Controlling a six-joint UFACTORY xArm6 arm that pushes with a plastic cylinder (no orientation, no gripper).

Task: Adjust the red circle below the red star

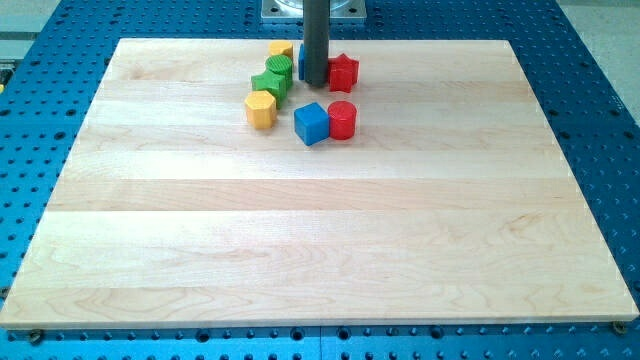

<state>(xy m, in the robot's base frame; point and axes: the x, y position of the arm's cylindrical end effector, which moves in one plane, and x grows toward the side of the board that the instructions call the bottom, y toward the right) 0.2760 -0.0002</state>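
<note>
The red circle stands near the view's top centre of the wooden board, touching the blue cube on its left. The red star lies just above it, with a small gap between them. My tip is down on the board just left of the red star and above the blue cube. The rod hides most of a blue block behind it.
A green block and another green block sit left of the rod. A yellow hexagon lies below them, and a yellow block lies at the cluster's top. The arm's base is beyond the board's top edge.
</note>
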